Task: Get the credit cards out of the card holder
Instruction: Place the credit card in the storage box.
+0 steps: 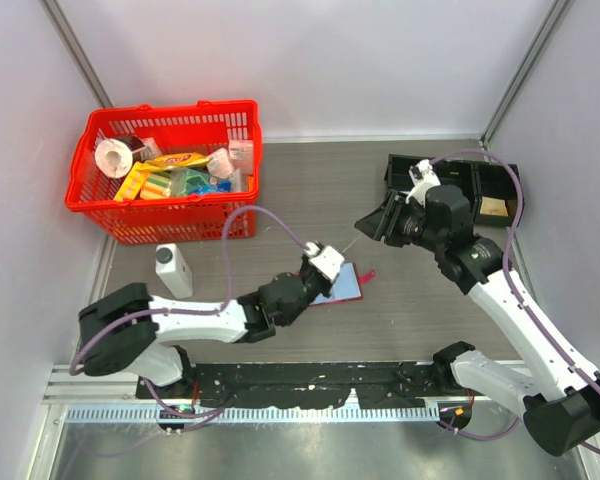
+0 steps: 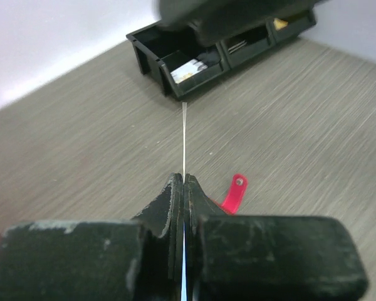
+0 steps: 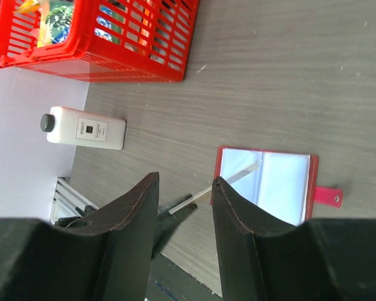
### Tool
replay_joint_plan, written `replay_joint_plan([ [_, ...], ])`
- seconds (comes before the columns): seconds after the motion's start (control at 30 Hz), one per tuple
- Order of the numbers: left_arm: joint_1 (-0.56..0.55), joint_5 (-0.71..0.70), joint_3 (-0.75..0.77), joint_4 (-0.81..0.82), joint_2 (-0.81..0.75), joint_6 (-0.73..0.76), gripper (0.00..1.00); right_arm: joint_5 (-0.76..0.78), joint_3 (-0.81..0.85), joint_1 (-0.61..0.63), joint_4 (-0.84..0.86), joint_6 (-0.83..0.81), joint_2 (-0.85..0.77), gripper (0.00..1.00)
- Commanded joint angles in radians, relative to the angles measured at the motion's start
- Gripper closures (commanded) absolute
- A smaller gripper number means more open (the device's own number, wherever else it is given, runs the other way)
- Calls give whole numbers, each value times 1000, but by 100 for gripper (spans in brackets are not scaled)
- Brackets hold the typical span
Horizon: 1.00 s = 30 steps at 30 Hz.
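Note:
The red card holder (image 1: pixel 348 287) lies spread open on the table, pale blue pockets up, its snap tab (image 2: pixel 235 191) pointing right. My left gripper (image 1: pixel 336 256) is just above the holder's far left corner, shut on a thin pale credit card (image 2: pixel 184 135) seen edge-on and standing out past the fingertips. In the right wrist view the same credit card (image 3: pixel 203 194) shows as a thin strip over the card holder (image 3: pixel 282 182). My right gripper (image 1: pixel 368 226) hangs open a little up and right of the card's far end, and its fingers (image 3: pixel 141 207) hold nothing.
A red basket (image 1: pixel 90 195) full of packets stands at the back left. In front of it a white bottle (image 1: pixel 173 268) stands on the table. A black compartment tray (image 1: pixel 495 185) sits at the back right, behind the right arm.

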Motion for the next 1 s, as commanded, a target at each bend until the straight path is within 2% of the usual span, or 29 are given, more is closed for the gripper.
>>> replay_joint_plan([
  [0.0,108,209,0,-161,-124,-306,100,22,87,-4,-75,-209,9,55],
  [0.17,204,327,22,-293,-182,-476,100,22,157,-2,-161,-338,15,53],
  [0.23,236,330,32,-341,-196,-561,100,17,164,-1,-176,-367,21,53],
  [0.43,331,327,66,-474,-213,-884,100,101,61,82,-85,-380,-23,51],
  [0.6,365,310,181,-698,-172,-1079,100,394,-19,284,9,-452,-40,50],
  [0.7,380,353,264,-802,-135,-1179,100,575,-25,415,34,-501,-14,50],
  [0.83,386,385,331,-889,-103,-1262,100,728,-73,530,130,-602,2,50],
  [0.97,386,393,361,-927,-89,-1323,100,808,-111,610,228,-702,3,50],
])
